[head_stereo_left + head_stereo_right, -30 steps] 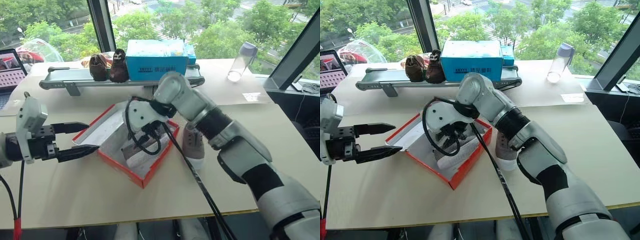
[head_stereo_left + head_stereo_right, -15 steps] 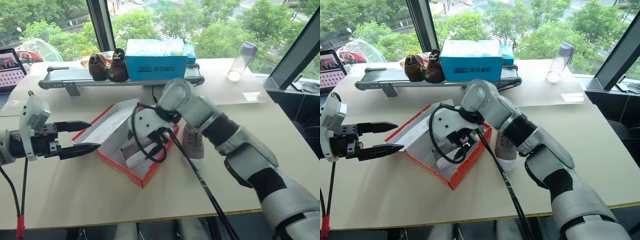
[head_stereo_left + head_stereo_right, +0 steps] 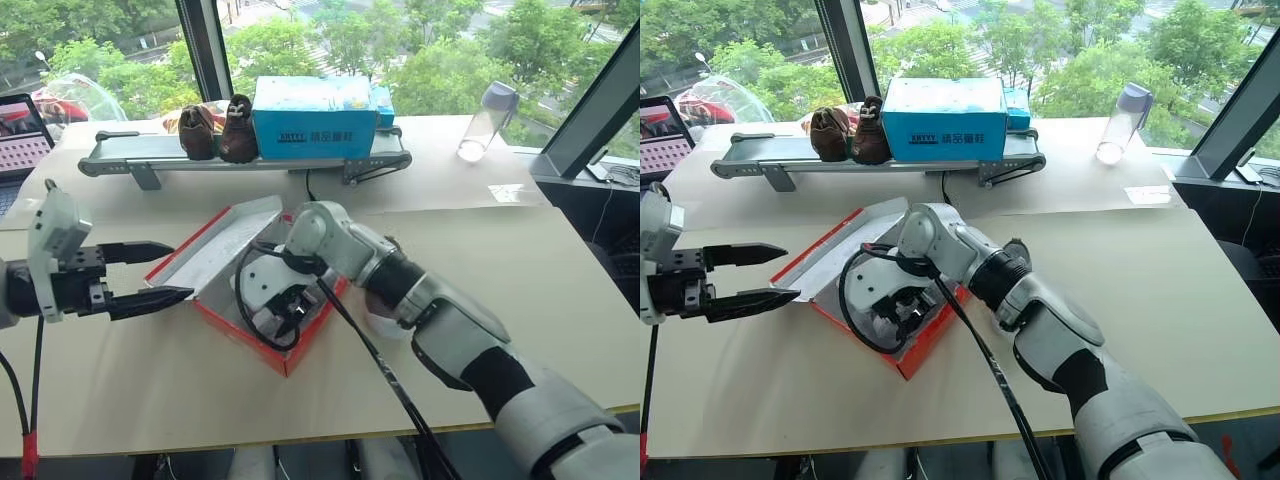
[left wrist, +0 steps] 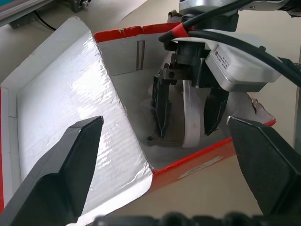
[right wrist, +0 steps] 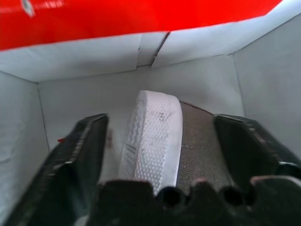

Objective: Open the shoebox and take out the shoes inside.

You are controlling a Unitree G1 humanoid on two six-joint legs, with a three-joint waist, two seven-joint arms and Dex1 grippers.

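Reaching into the open red cardboard shoebox (image 3: 262, 345) mid-counter (image 3: 140, 390), the right tool (image 4: 188, 110) has its black fingers spread either side of a grey woven shoe (image 5: 200, 150) lying on edge, its dimpled white sole (image 5: 150, 141) showing. The left tool (image 3: 160, 275) hovers open left of the box's glossy white-lined lid (image 3: 225, 245). The far blue box (image 3: 315, 120) has dark lettering too small to read.

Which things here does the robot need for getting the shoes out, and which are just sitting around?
For the job:
the red shoebox, lid open
the grey shoe in the box
the right gripper, open around that shoe
the other grey shoe, beside the box

Just lying about:
the blue box
the brown fuzzy shoes
the bottle
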